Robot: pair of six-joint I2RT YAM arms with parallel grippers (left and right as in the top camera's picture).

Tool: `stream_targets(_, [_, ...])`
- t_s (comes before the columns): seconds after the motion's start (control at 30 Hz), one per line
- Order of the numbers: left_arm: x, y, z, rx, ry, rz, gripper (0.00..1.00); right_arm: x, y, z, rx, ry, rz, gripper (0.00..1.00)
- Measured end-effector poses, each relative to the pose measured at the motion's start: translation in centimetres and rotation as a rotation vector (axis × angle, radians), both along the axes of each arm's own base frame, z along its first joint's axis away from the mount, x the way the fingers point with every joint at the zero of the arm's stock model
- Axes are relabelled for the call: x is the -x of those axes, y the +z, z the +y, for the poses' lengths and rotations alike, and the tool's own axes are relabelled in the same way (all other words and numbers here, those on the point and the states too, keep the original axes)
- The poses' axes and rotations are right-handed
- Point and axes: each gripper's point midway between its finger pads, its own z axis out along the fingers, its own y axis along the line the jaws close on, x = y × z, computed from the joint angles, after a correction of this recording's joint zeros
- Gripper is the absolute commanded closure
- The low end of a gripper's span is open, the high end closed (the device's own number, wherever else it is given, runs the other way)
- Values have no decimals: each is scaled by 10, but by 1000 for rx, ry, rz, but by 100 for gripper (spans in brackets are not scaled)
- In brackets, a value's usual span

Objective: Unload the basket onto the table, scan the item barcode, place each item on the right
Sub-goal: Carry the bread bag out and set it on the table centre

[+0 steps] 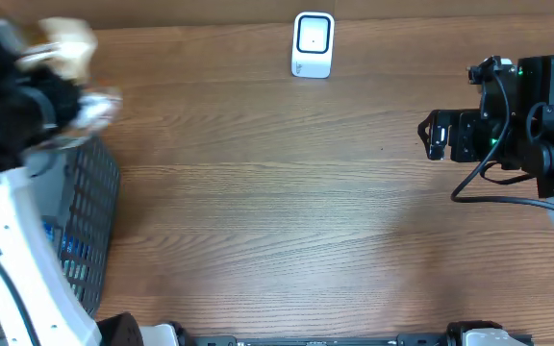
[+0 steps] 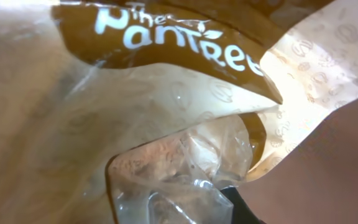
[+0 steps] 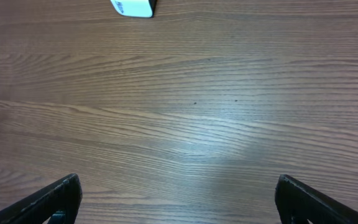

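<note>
The item is a cream and brown plastic bag (image 2: 166,106) printed "The Pantree"; it fills the left wrist view. Its clear crumpled end (image 2: 185,186) is pinched at my left gripper, beside one dark fingertip (image 2: 244,208). No barcode shows on it. In the overhead view the bag (image 1: 65,43) is a blur at the far left, held up by my left gripper (image 1: 73,101). The white scanner (image 1: 313,44) stands at the table's back middle, and its corner (image 3: 132,7) shows in the right wrist view. My right gripper (image 1: 431,135) hovers at the right, open over bare wood (image 3: 179,199).
A dark mesh basket (image 1: 94,207) with blue packs inside stands at the left edge, below the left arm. The wooden table (image 1: 287,211) stretches between the two arms. The right arm's cable (image 1: 469,183) hangs beside its wrist.
</note>
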Motion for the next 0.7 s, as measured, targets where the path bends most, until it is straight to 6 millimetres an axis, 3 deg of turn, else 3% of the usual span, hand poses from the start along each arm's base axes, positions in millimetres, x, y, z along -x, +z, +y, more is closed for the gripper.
stream_targets(0.07, [-11,-7,-55,-17,-177,17,78,-1,1,0,0,0,-5,0])
stream_targets(0.13, [-20,-27,-92,-32,-287,71,77,-2,1,0,0,-1,-10,0])
stream_targets(0.17, [-24,-42,-109,-40,-335,116,77,-2,1,0,0,-1,-8,0])
stream_targets(0.27, [-39,-122,-159,-59,-464,323,78,-2,1,0,-1,-1,-9,0])
stream_targets(0.43, [-32,-246,-197,-76,-533,676,74,-2,1,0,0,1,-8,0])
stream_targets(0.53, [-17,-311,-207,-87,-542,877,56,-2,1,0,0,-1,-8,0])
stream_targets(0.6, [-9,-328,-205,-88,-533,949,38,-2,1,0,-1,0,-8,0])
stream_targets(0.7, [0,-335,-202,-90,-525,1008,29,-2,1,0,0,-1,-8,0])
